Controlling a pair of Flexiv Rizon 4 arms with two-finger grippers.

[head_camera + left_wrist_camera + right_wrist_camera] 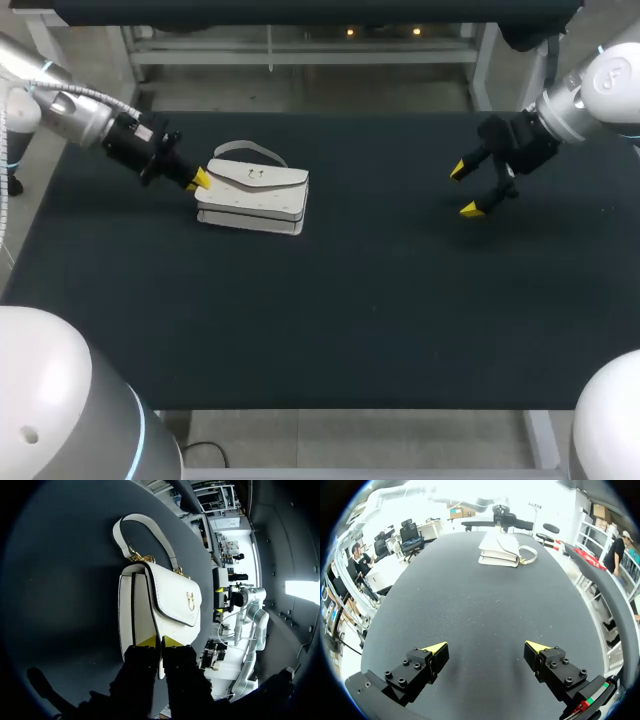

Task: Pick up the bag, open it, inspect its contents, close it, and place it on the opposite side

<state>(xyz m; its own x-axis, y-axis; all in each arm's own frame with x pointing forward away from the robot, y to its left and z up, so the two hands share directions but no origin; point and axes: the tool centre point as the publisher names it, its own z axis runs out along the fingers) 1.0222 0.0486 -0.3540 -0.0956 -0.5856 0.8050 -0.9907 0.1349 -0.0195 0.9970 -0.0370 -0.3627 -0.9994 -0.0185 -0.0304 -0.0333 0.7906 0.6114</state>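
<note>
A closed white bag (255,193) lies on the left of the table (380,300), its end pinched by the left gripper (198,180), while the right gripper (464,190) hangs spread well apart, so lifting, opening, inspecting, closing and moving across all seemingly remain.

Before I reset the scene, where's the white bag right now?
In the head view the bag lies on the table's left half, toward the far edge, its left end clamped in the left gripper.
</note>
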